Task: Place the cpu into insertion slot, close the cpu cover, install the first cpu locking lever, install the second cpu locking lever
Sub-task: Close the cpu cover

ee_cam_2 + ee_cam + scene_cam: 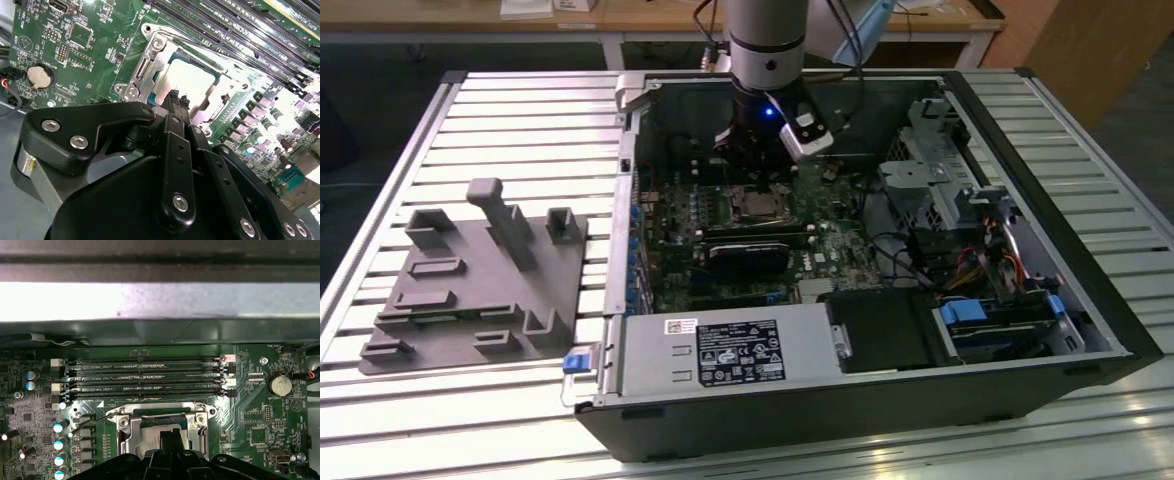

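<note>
Claw (178,98), pinched shut and empty, hangs just over the seated cpu (191,80)

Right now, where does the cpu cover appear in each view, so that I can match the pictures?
Exterior view: the cpu cover sits directly under the gripper.
Second wrist view: it frames the cpu, just beyond the gripper.
First wrist view: it lies between the gripper and the memory slots.
Shared landmark: the round battery, in both wrist views.
</note>
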Tool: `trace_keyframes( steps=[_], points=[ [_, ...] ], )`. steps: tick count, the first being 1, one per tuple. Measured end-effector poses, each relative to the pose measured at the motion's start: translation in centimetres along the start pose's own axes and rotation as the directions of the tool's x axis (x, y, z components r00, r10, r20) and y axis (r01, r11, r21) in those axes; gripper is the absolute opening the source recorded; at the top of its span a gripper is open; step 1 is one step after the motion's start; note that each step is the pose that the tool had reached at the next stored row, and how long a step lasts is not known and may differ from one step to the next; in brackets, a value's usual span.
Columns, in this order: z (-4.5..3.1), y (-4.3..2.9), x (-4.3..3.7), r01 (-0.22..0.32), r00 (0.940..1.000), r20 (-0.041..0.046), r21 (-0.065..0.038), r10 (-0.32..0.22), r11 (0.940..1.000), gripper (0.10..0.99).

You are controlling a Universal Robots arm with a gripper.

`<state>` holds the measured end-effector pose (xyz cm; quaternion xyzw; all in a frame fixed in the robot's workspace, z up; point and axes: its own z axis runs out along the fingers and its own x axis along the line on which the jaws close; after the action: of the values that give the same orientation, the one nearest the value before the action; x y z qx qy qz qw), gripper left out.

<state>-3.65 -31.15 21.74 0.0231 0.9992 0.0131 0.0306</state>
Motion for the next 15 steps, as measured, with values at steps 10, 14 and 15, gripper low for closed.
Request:
trace_keyframes(
  steps=[10,14,15],
  points=[
    [0.08,0.00,-0.02,0.000,0.9987,-0.0512,0.012,0.001,0.9999,0.106],
    [0.10,-0.08,-0.01,0.024,0.9984,-0.0516,0.010,-0.024,0.9997,0.106],
    [0.11,-0.10,0.00,0.036,0.9980,-0.0519,0.009,-0.036,0.9993,0.106]
  ],
)
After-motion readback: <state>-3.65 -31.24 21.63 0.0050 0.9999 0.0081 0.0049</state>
